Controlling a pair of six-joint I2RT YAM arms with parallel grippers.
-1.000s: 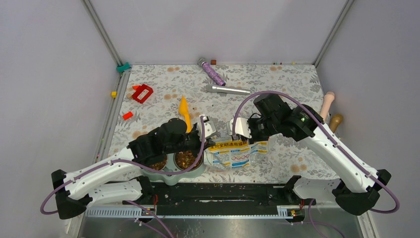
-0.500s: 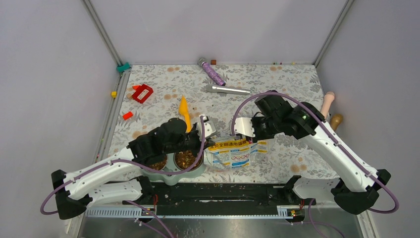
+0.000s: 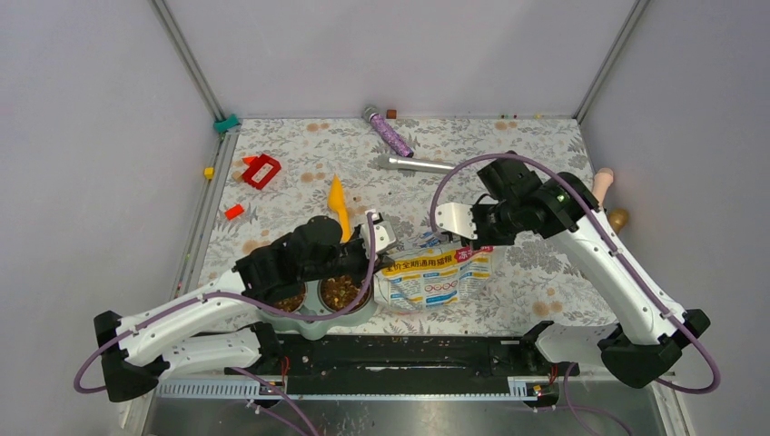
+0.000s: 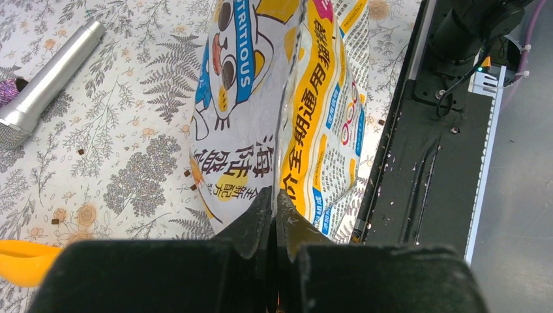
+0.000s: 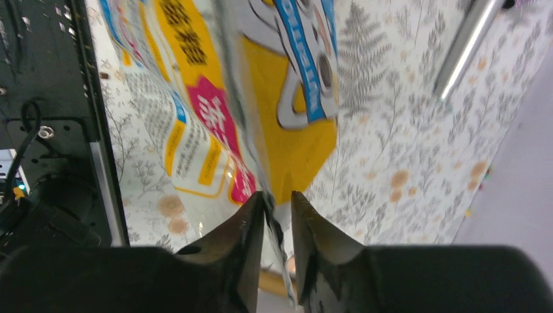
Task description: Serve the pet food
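Two heaps of brown pet food [image 3: 340, 291] lie in the steel bowls of the pale green feeder [image 3: 313, 325] at the table's near edge, partly under the left arm. Just right of it sits the cartoon-cat foil bag [image 3: 434, 277]. The left gripper [image 4: 274, 210] is clamped tight on one edge of the bag. The right gripper [image 5: 277, 218] appears to pinch the opposite edge, jaws nearly together. An orange scoop [image 3: 338, 204] lies beyond the feeder.

I see bright, even light from above, with soft little shadows on the worktop [image 3: 545, 154]. The shiny bag [image 5: 287, 130] looks blurry in the right wrist view. The left hand [image 4: 274, 195] is dark up close.
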